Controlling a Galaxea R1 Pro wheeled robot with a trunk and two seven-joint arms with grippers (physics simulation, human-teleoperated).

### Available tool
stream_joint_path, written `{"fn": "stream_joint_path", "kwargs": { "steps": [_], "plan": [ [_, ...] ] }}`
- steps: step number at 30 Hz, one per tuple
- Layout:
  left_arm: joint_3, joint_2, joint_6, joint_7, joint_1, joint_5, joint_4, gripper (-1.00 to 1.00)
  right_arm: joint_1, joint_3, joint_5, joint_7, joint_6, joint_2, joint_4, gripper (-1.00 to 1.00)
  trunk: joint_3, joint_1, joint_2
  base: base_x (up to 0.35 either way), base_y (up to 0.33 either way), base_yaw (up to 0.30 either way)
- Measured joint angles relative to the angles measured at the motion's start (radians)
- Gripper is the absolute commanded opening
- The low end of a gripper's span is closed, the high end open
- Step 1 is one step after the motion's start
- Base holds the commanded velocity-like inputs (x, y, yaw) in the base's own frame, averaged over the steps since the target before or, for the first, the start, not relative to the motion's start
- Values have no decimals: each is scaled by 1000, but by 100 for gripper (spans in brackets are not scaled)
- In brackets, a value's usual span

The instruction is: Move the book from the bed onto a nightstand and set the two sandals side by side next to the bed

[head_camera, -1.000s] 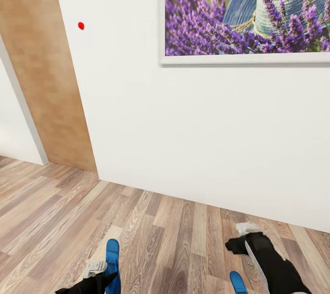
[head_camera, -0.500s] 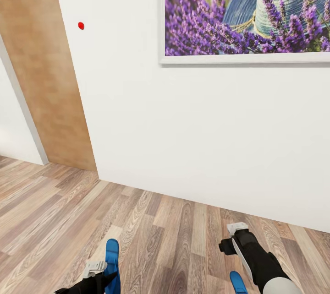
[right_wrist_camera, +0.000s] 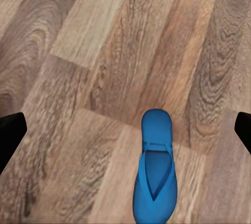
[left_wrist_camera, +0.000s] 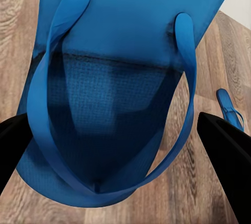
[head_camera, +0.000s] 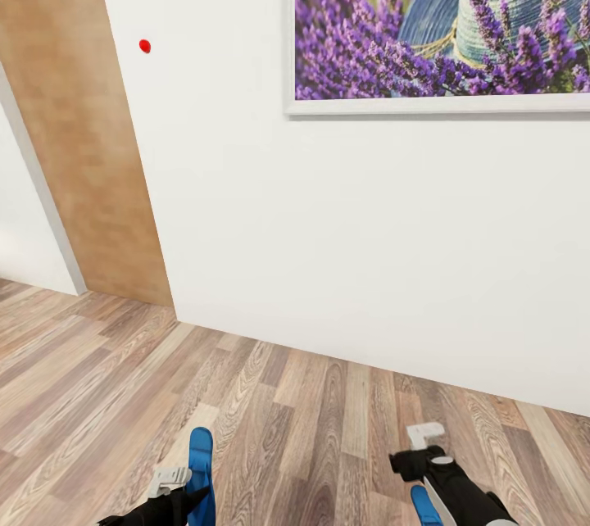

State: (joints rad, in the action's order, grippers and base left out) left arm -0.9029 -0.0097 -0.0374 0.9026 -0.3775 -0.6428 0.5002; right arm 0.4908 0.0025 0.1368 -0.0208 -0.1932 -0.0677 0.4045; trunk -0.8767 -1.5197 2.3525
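Note:
My left gripper (head_camera: 176, 491) is at the bottom edge of the head view, shut on a bright blue sandal (head_camera: 201, 464) that it holds off the wood floor. In the left wrist view this sandal (left_wrist_camera: 120, 51) sits between the two black fingers (left_wrist_camera: 222, 153). The second sandal (head_camera: 424, 507) lies flat on the floor, also seen as sandal (left_wrist_camera: 230, 108) and sandal (right_wrist_camera: 154, 182). My right gripper (head_camera: 418, 451) hovers just above and beyond it, open, with its fingertips (right_wrist_camera: 10, 135) spread wide and nothing between them. The book, the bed and the nightstand are out of view.
A white wall (head_camera: 344, 247) stands close ahead with a lavender picture (head_camera: 442, 18) and a small red dot (head_camera: 145, 46). A brown door (head_camera: 74, 124) is at the left. Light wood-plank floor (head_camera: 270, 419) runs between me and the wall.
My right arm has pulled back and down toward the lower edge of the head view, closer over the sandal on the floor. The left arm and its sandal have not moved.

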Motion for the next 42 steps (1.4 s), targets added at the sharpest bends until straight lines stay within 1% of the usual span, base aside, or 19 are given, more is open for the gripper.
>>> {"fn": "stream_joint_path", "kwargs": {
  "steps": [3,5,8,9,10,15,17,20,24,42],
  "plan": [
    [0,0,0,0,0,0,0,-100,0,-1,0,0,1,-1,-3,100,0,0,0,0,0,0],
    [0,0,0,0,0,-1,0,-100,0,-1,0,0,2,-2,-5,100,-6,-8,14,0,0,0],
    [0,0,0,0,0,-1,0,-100,0,-1,0,0,-2,-17,-4,100,-16,-19,35,0,0,0],
    [0,0,0,0,0,-1,0,-100,0,-1,0,1,-5,-29,-3,100,-19,-23,42,0,0,0],
    [0,0,0,0,0,0,0,-100,0,-4,1,0,-9,-51,-3,100,-22,-27,49,0,0,0],
    [0,0,-1,-5,0,-1,0,-100,0,-6,0,-1,-15,-109,-2,100,-38,-46,84,0,0,0],
    [0,1,-1,-6,0,-1,0,-100,0,-6,-1,-1,-16,-126,-2,100,-44,-54,98,0,0,0],
    [0,1,-1,-6,0,-1,0,-100,0,-7,-1,0,-16,-138,-2,100,-53,-65,119,0,0,0],
    [0,1,-1,-6,0,-1,1,-100,0,-7,-1,0,-17,-144,-1,100,-66,-80,147,0,0,0],
    [0,3,-1,-6,0,-2,3,-100,0,-6,-2,-2,-18,-141,-1,100,-135,-89,151,0,0,0]
  ]
}}
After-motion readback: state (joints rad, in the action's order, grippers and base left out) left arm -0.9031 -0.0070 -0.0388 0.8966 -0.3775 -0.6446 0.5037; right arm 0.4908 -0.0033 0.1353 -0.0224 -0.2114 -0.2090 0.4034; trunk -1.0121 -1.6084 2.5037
